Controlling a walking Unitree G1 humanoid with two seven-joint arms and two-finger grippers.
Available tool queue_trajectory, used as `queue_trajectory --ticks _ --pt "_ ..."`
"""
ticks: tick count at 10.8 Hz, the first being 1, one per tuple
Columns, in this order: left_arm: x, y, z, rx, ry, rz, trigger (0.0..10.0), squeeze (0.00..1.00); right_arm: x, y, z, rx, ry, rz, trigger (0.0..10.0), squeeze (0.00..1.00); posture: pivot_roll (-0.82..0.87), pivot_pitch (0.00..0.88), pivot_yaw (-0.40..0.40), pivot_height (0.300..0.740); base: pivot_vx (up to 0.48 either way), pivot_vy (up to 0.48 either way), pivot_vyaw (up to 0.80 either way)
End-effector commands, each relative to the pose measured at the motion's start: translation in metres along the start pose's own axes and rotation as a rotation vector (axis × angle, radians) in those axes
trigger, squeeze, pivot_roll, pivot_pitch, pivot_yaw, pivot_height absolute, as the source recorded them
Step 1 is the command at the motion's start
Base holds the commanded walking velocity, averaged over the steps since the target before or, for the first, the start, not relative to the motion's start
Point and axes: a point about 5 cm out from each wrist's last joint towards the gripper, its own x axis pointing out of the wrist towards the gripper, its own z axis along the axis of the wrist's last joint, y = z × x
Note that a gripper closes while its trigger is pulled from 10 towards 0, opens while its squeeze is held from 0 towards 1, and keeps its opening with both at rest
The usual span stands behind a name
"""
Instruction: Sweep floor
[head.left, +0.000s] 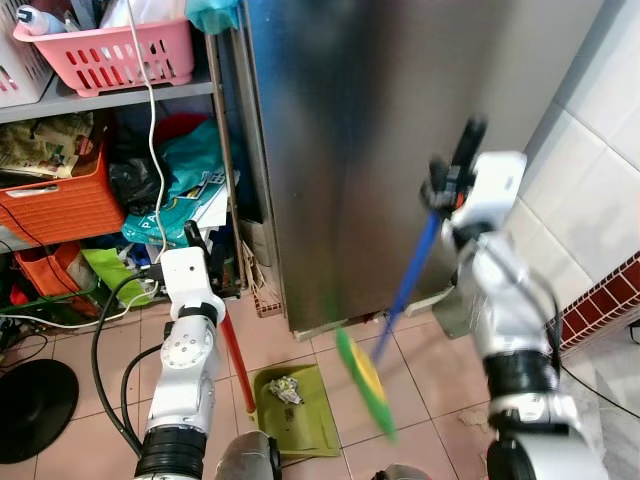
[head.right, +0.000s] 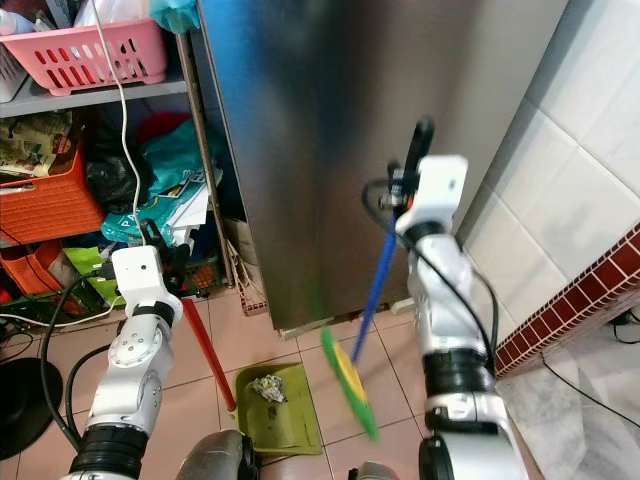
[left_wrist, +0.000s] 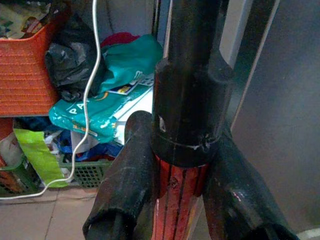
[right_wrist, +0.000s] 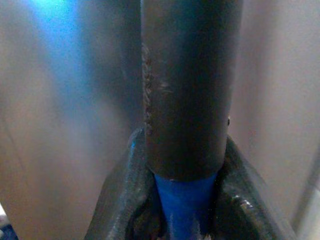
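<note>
Right gripper (head.left: 447, 190), raised high, clamps the blue broom (head.left: 404, 290); left gripper (head.left: 200, 262) low, grasping the red-handled dustpan (head.left: 295, 410).

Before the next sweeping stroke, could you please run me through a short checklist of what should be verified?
1. Left pincer shut on the dustpan's red handle: ok.
2. Right pincer shut on the broom's blue handle: ok.
3. Green dustpan resting flat on the tiled floor: ok.
4. Crumpled litter inside the dustpan: ok.
5. Broom head touching the floor: cannot tell, it is blurred.
6. More litter left on the floor: cannot tell.
</note>
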Motion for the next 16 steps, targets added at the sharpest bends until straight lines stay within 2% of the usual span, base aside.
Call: queue_trajectory --ticks 1,2,8,11,14,16 --pt "-0.001 -0.017 0.005 -0.051 -0.006 -0.091 10.0 0.00 -0.002 0.004 -0.004 0.000 0.002 -0.013 10.0 0.00 -0.06 0.023 0.032 0.740 0.000 0.000 -0.80" --pt "-0.001 -0.018 0.005 -0.048 -0.004 -0.099 10.0 0.00 -0.003 0.006 -0.007 0.004 0.007 -0.016 10.0 0.00 -0.06 0.023 0.032 0.740 0.000 0.000 -0.80" --pt "-0.001 -0.016 0.005 -0.058 0.006 -0.091 10.0 0.00 -0.005 0.007 -0.018 0.000 0.037 -0.019 10.0 0.00 -0.05 0.015 0.029 0.740 0.000 0.414 0.00" --pt "0.000 -0.017 0.009 -0.063 -0.003 -0.100 10.0 0.00 -0.004 0.003 -0.016 -0.042 0.015 -0.062 10.0 0.00 -0.06 0.012 0.029 0.740 0.000 0.458 0.00" --pt "0.004 -0.011 0.015 -0.051 -0.014 -0.103 10.0 0.00 -0.004 -0.005 -0.017 -0.087 0.018 -0.126 10.0 0.00 -0.06 0.008 0.029 0.740 0.000 0.461 0.00" --pt "0.007 -0.006 0.018 -0.046 -0.013 -0.103 10.0 0.00 -0.005 -0.005 -0.019 -0.086 0.024 -0.139 10.0 0.00 -0.06 0.009 0.029 0.740 0.000 0.461 0.00"
